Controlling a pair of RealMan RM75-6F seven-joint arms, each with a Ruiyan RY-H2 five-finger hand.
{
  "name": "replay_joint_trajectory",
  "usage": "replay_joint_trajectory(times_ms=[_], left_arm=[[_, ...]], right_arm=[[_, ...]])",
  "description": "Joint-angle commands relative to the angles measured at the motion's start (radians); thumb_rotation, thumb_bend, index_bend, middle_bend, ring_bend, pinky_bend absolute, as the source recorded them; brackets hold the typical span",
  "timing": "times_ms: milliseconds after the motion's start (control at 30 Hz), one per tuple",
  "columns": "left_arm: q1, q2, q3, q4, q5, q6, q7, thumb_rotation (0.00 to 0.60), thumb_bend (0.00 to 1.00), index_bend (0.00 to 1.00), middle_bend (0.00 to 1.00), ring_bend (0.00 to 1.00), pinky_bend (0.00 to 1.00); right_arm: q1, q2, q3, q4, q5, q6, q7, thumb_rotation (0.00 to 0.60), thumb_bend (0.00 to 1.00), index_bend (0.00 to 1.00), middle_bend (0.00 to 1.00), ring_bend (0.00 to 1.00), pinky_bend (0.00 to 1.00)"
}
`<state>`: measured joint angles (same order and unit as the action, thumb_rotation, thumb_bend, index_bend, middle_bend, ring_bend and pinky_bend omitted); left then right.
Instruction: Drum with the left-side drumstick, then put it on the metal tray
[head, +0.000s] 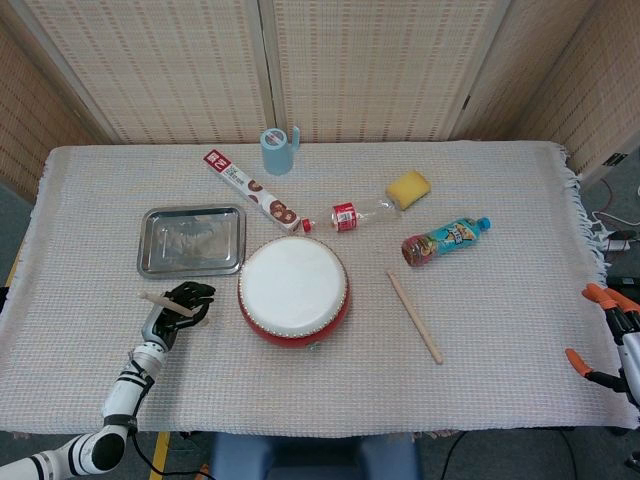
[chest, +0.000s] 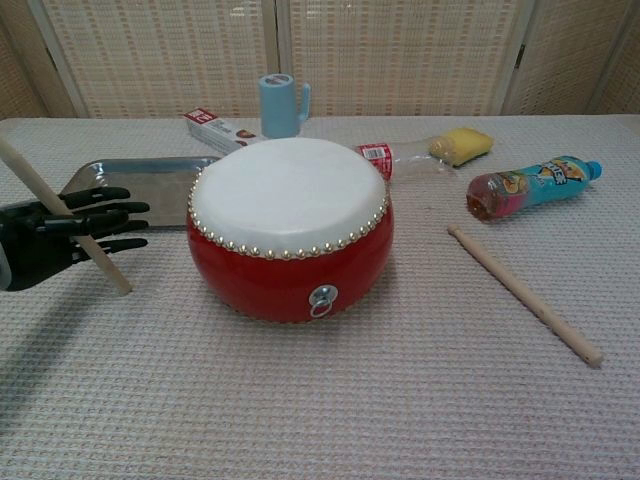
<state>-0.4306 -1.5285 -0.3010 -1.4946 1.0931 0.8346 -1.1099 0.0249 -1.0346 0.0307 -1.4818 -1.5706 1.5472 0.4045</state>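
Note:
A red drum (head: 293, 288) with a white skin stands mid-table, large and near in the chest view (chest: 288, 225). My left hand (head: 178, 305) is just left of it and grips the left-side drumstick (head: 160, 300). In the chest view this hand (chest: 60, 235) points its fingers at the drum, and the drumstick (chest: 40, 195) slants from upper left down to a tip close to the cloth. The empty metal tray (head: 192, 240) lies just behind the hand (chest: 130, 190). My right hand (head: 610, 335) sits at the table's right edge with its fingers apart, holding nothing.
A second drumstick (head: 414, 316) lies right of the drum (chest: 523, 292). Behind the drum are a cookie box (head: 252, 190), a blue cup (head: 277, 150), a clear bottle (head: 360, 213), a yellow sponge (head: 408, 187) and a colourful drink bottle (head: 445, 240).

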Motion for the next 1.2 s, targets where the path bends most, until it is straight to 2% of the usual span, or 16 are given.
replay_joint_trajectory(times_ms=[33,200,367,600,800,900,1067,1200], left_arm=[[0.005,-0.013,-0.009,0.010,-0.009,-0.003,-0.006,0.600,0.37,0.52,0.44,0.35,0.28],[0.013,-0.025,-0.034,0.019,-0.010,-0.019,-0.046,0.600,0.37,0.57,0.56,0.49,0.40],[0.023,-0.024,-0.049,0.028,0.005,-0.041,-0.094,0.600,0.36,0.58,0.58,0.52,0.43],[0.024,-0.028,-0.078,0.045,0.013,-0.089,-0.167,0.600,0.22,0.67,0.69,0.66,0.50],[0.018,-0.036,-0.084,0.065,0.012,-0.104,-0.163,0.600,0.16,0.72,0.74,0.72,0.57],[0.016,-0.042,-0.086,0.074,0.008,-0.108,-0.154,0.600,0.12,0.75,0.78,0.75,0.65],[0.014,-0.056,-0.091,0.094,0.003,-0.092,-0.116,0.600,0.12,0.83,0.88,0.84,0.79],[0.016,-0.060,-0.093,0.098,-0.003,-0.091,-0.100,0.600,0.12,0.88,0.95,0.90,0.87]], right_arm=[[0.001,-0.001,0.001,0.003,0.001,-0.002,0.003,0.600,0.27,0.07,0.15,0.03,0.13],[0.006,-0.002,0.002,0.008,0.002,-0.009,0.007,0.600,0.27,0.07,0.15,0.03,0.13],[0.008,-0.002,0.004,0.006,0.003,-0.010,0.005,0.600,0.27,0.07,0.15,0.03,0.13],[0.007,-0.001,0.003,0.002,0.000,-0.008,0.001,0.600,0.27,0.07,0.15,0.03,0.13],[0.005,0.002,0.003,-0.002,0.000,-0.005,-0.001,0.600,0.27,0.07,0.15,0.03,0.13],[0.004,0.003,0.003,-0.004,0.001,-0.003,-0.002,0.600,0.27,0.07,0.15,0.03,0.13],[0.005,0.006,0.004,-0.011,-0.002,-0.003,-0.003,0.600,0.27,0.07,0.15,0.03,0.13],[0.005,0.007,0.003,-0.015,-0.003,-0.001,-0.002,0.600,0.27,0.07,0.15,0.03,0.13]])
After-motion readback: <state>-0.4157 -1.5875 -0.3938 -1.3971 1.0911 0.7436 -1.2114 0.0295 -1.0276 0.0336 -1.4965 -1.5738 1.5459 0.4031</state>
